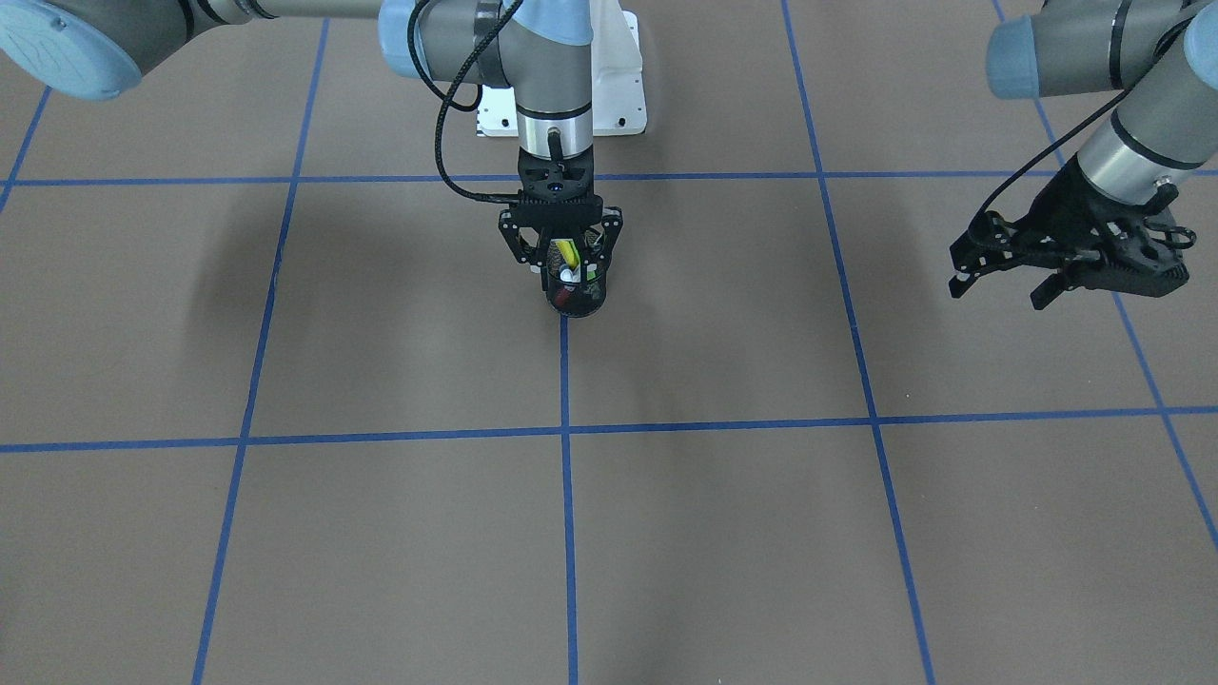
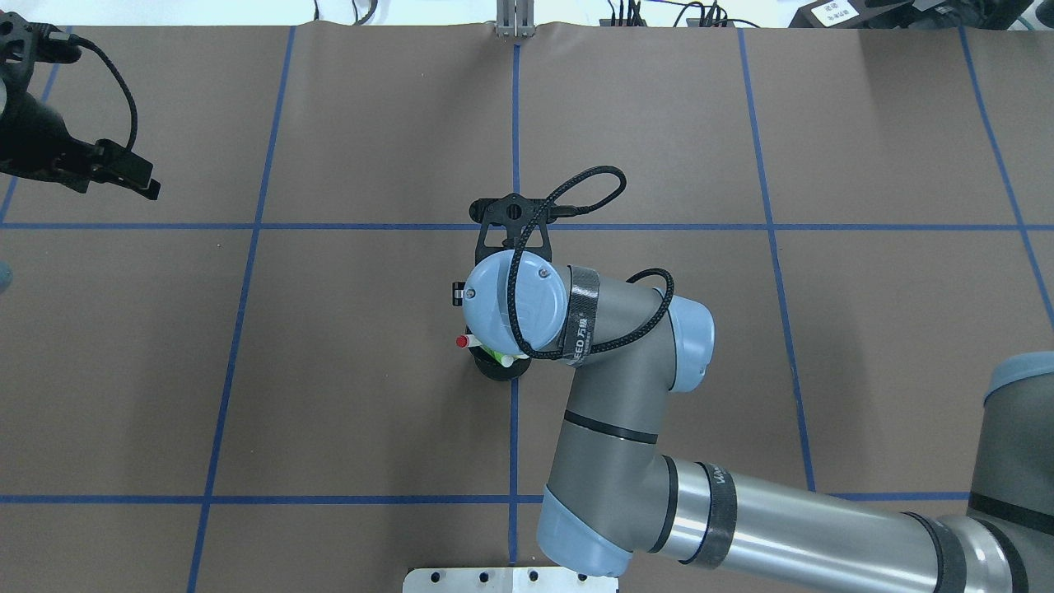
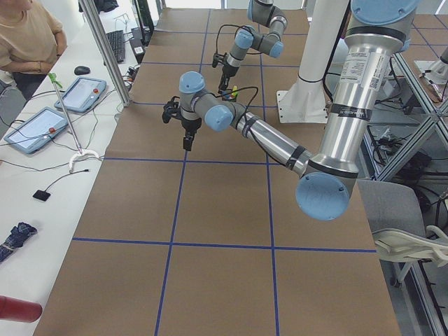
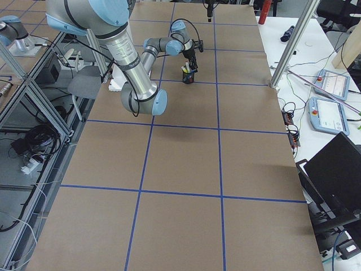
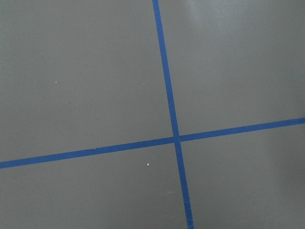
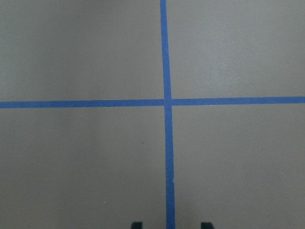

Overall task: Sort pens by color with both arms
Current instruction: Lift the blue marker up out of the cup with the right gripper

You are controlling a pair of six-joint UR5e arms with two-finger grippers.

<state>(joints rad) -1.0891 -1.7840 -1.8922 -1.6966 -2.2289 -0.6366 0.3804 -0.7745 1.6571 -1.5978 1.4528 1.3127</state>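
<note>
My right black two-finger gripper [image 1: 566, 269] hangs spread over black mesh cup [image 1: 578, 301] of marker pens [image 1: 568, 251], seemingly pinching none; left gripper [image 1: 997, 295] spread, far left.

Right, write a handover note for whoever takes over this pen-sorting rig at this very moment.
Left gripper: open, empty, off to the side above the table.
Right gripper: open, just over the black mesh cup.
A red-capped pen and a green pen stick out of the cup; other pens hidden.
Done: nothing sorted.
Left: take out each pen, sort by colour.
</note>
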